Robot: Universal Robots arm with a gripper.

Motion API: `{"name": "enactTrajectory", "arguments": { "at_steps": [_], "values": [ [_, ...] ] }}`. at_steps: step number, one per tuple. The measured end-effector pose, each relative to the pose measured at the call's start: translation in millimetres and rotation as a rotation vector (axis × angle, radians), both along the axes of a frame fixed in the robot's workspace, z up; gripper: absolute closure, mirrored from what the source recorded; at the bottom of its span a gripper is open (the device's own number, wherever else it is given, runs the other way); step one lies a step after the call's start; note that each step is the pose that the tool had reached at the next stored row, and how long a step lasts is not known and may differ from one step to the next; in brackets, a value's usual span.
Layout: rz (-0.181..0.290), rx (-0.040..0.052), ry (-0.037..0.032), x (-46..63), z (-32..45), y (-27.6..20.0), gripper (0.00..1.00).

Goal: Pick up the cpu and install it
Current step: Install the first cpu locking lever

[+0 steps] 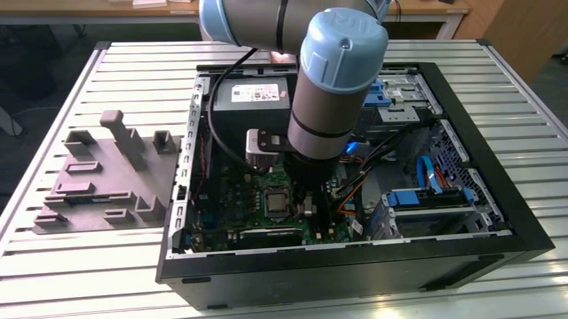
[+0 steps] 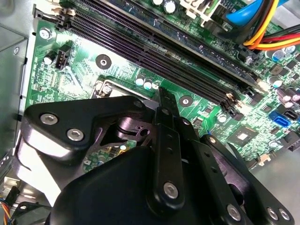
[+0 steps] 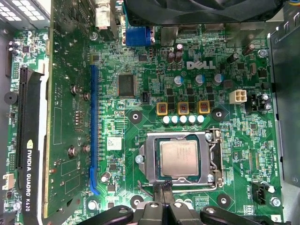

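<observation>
The small flat square cpu with the pale silvery metal top [image 3: 178, 158] lay seated in the silvery-grey rectangular metal socket frame [image 3: 149, 161] on the green motherboard [image 3: 225, 140]. The black gripper [image 3: 162, 188] hung just beside the socket's edge, holding nothing; its fingers appeared drawn close together, though the linkage hid much. In the exterior view the arm [image 1: 324, 100] stood inside the black computer case [image 1: 497, 199].

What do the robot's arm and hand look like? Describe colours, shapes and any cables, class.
The arm is a thick grey cylinder with pale blue rounded joint caps and a black band. A black cable loops from it. The hand is matt black metal: flat linkage bars and plates joined by silver screws and round pivots, tapering to narrow fingers.
</observation>
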State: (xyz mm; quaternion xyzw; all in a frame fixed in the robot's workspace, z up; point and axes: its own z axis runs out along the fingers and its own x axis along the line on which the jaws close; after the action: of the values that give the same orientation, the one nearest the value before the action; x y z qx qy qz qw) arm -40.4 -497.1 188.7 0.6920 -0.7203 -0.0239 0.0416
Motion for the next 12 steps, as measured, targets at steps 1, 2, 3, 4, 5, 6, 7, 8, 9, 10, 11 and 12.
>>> {"name": "enactTrajectory", "arguments": {
  "at_steps": [1, 2, 3, 4, 5, 6, 7, 8, 9, 10, 11, 12],
  "values": [
    [0.0, 0.0001, 0.0, 0.5, -0.1, 0.0, 0.89],
    [0.001, 0.0001, -0.0001, 1.1, -0.2, 0.0, 0.89],
    [0.002, 0.0001, -0.0001, 1.7, -0.2, 0.0, 0.89],
    [0.002, 0.0002, -0.0001, 2.3, -0.3, 0.0, 0.89],
    [0.003, 0.0002, -0.0001, 2.9, -0.5, 0.0, 0.89],
    [0.003, 0.0002, -0.0002, 3.3, -0.7, 0.0, 0.89],
    [0.003, 0.001, -0.0004, 3.7, -1.3, 0.1, 0.89],
    [0.004, 0.0007, -0.0003, 4.0, -1.4, 0.1, 0.89],
    [0.004, 0.0004, -0.0001, 4.3, -1.5, 0.0, 0.89],
    [0.004, 0.0002, -0.0001, 4.4, -1.7, 0.0, 0.89],
    [0.004, -0.0001, 0.0, 4.4, -1.8, 0.0, 0.89],
    [0.004, -0.0003, 0.0, 4.4, -1.9, 0.0, 0.89]
  ]
}}
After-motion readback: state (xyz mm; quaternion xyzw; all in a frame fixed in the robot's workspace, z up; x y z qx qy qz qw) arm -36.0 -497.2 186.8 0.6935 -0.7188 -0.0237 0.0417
